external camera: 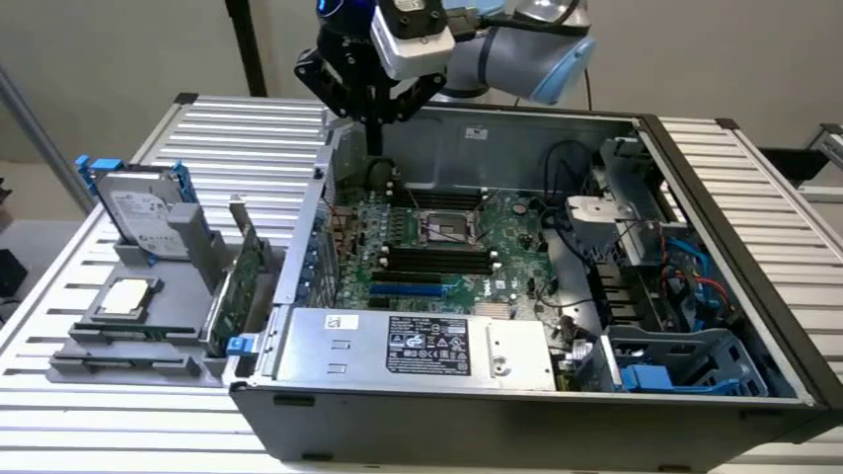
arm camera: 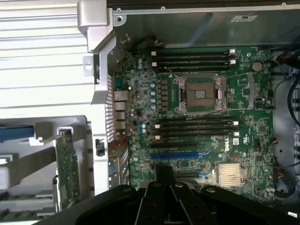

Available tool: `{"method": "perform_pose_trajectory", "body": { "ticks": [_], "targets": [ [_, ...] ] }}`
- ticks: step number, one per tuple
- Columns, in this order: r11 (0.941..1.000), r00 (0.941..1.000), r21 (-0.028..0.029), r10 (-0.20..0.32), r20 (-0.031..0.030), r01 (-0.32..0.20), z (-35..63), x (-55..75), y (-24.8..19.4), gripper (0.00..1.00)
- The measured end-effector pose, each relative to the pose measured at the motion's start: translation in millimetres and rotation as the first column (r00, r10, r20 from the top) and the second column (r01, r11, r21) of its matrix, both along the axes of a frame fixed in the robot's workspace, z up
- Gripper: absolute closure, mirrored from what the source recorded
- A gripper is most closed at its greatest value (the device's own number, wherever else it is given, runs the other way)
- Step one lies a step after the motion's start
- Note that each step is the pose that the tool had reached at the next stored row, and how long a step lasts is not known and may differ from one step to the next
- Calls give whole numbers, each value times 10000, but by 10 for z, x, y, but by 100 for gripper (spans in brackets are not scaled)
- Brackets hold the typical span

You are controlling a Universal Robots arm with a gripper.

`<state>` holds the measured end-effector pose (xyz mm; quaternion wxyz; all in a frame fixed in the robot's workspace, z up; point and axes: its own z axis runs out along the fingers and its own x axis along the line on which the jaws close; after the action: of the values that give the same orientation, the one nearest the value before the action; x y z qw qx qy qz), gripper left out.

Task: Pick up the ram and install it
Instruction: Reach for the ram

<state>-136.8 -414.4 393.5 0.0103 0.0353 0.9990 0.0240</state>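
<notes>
Zero grip on ram (external camera: 132, 332), 8 o'clock of case (external camera: 737, 197) | end effector (external camera: 377, 133) narrow, empty, above motherboard (external camera: 435, 237) | risk: clipping near wall if travelling low

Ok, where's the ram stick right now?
On the exterior view's left, the ram lies in the grey holder beside the computer case, next to the silver processor chip.

A white Dell logo (arm camera: 225, 143) stands on the motherboard (arm camera: 140, 101), near the hand (arm camera: 164, 177). The power supply (external camera: 395, 346) label (external camera: 429, 347) is unreadable.
</notes>
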Motion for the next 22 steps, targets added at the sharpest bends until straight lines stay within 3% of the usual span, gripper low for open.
{"method": "perform_pose_trajectory", "body": {
  "ticks": [8, 22],
  "targets": [
    [10000, 10000, -1, -1, 0, 1, -4, -330, -149, 100],
    [10000, 10000, -31, -1, 1, 1, -35, -855, -342, 100]
  ]
}}
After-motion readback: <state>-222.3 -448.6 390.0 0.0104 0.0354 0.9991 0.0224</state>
